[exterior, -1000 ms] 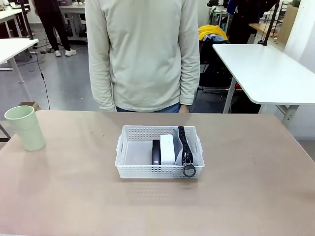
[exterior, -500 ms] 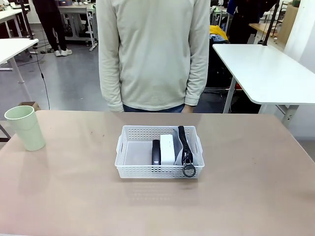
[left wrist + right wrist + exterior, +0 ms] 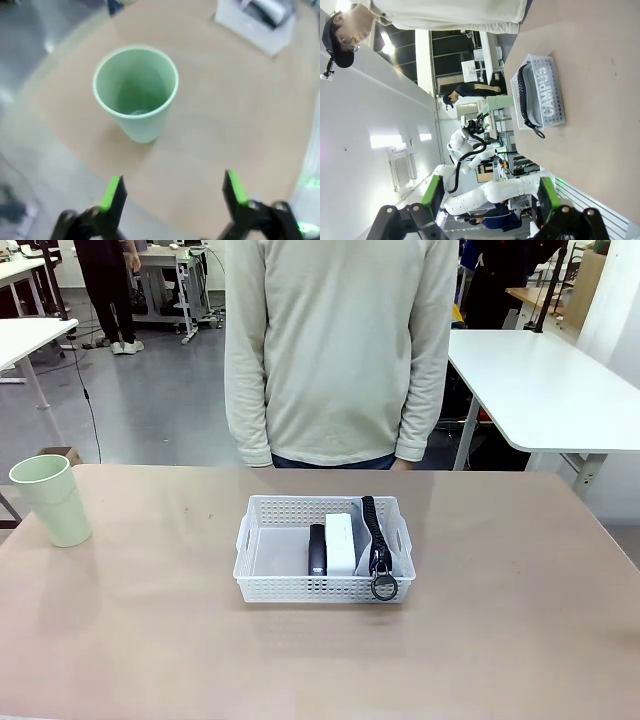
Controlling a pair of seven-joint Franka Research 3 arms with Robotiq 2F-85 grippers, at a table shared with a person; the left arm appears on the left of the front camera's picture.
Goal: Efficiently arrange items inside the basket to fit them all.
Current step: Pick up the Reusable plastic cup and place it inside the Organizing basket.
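— At the bottom edge of the left wrist view, how does the left gripper (image 3: pixel 173 186) stand?

— Its jaws are wide apart with nothing between them. Just beyond, in the upper middle of that frame, the pale green cup (image 3: pixel 136 95) stands upright on the table (image 3: pixel 235 120), clear of both fingers.

— And the right gripper (image 3: pixel 490 194)?

— It is spread just as wide and is empty too, low in its own rolled view. The basket (image 3: pixel 537 67) sits well beyond it, right of centre, with the grey pouch (image 3: pixel 530 97) inside.

— Where are the things from the front?

— The cup (image 3: pixel 50 500) is at the left edge of the frame, well apart from the white basket (image 3: pixel 300 588) in the middle of the table (image 3: pixel 500 640). Inside the basket, the left part of the floor is bare. Then come the black stapler (image 3: pixel 317 550), the white box (image 3: pixel 341 543) touching its right side, and the pouch (image 3: pixel 373 530) on edge against the right wall. Its ring (image 3: pixel 384 587) hangs over the near rim.

— And behind?

— A person (image 3: pixel 340 350) in a pale sweater stands at the far edge, top centre, arms down.
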